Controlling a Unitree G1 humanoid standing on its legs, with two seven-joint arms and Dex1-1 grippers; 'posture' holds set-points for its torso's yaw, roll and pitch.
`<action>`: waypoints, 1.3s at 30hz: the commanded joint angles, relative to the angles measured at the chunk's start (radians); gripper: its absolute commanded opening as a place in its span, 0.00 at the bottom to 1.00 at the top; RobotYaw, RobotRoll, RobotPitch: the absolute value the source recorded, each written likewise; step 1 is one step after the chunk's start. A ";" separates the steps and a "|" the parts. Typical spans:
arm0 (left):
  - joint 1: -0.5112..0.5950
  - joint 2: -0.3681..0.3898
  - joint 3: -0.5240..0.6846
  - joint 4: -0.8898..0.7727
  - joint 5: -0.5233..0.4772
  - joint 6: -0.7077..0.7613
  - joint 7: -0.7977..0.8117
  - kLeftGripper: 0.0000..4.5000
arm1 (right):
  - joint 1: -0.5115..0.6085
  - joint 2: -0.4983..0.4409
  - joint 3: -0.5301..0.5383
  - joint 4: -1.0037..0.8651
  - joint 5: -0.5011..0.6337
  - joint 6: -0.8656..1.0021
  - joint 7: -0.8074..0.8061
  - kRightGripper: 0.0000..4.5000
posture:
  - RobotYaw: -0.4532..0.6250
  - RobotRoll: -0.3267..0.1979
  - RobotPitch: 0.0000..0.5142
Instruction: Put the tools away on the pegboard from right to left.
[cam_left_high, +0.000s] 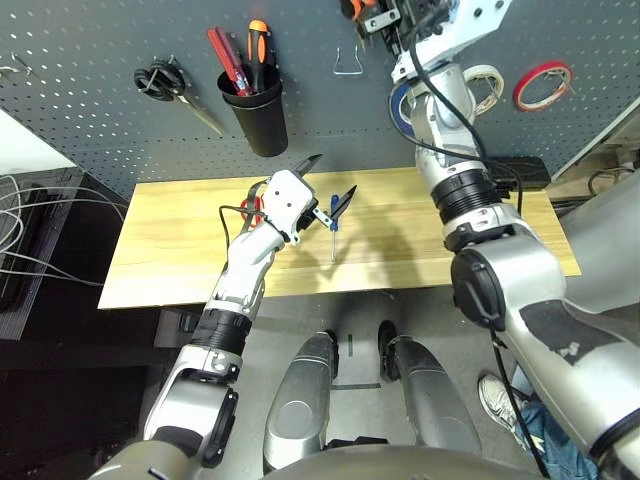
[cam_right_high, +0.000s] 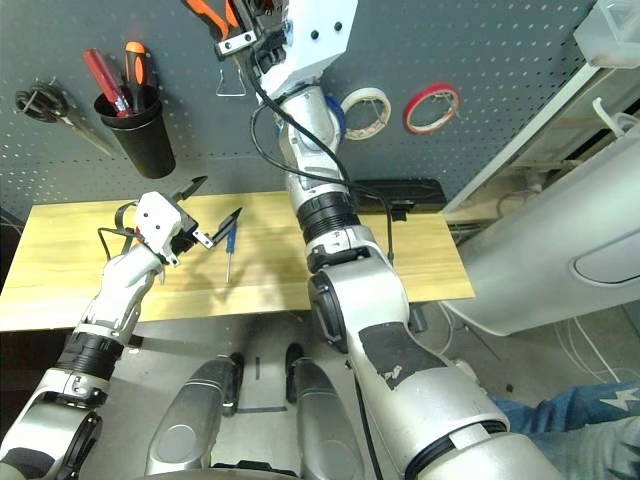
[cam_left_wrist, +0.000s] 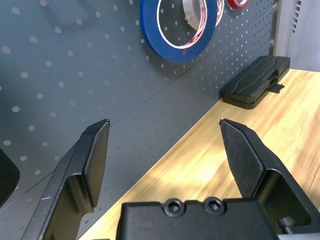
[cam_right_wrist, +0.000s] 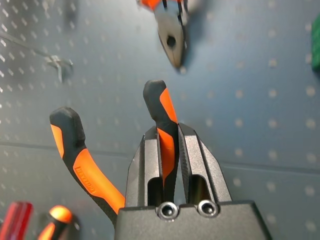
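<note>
My right gripper is raised against the pegboard and shut on one orange-and-black handle of the pliers; their head is hidden. The wide blue tape roll hangs on the board behind my right forearm. The small blue-handled screwdriver lies on the wooden table. The red-handled scissors lie beside it, mostly hidden by my left wrist. My left gripper hovers open over the table, well above the screwdriver, holding nothing.
A black cup holds red- and orange-handled tools. Black-handled scissors hang at the left, a bare wire hook near the middle, white tape and thin red tape at the right. Another pliers head hangs above. A black case lies against the board.
</note>
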 joint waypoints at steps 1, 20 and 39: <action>0.019 -0.003 -0.005 0.008 0.007 -0.006 0.003 1.00 | -0.036 0.001 0.003 0.063 -0.040 -0.039 -0.059 0.06 | 0.62 0.62 0.46; 0.070 0.008 -0.006 -0.077 0.006 0.032 0.007 1.00 | -0.054 0.036 -0.018 0.086 -0.047 -0.063 -0.122 0.06 | 0.64 0.62 0.52; 0.121 0.026 0.002 -0.167 0.007 0.094 0.016 1.00 | -0.082 0.039 -0.044 0.131 -0.057 -0.065 -0.182 0.06 | 0.69 0.62 0.57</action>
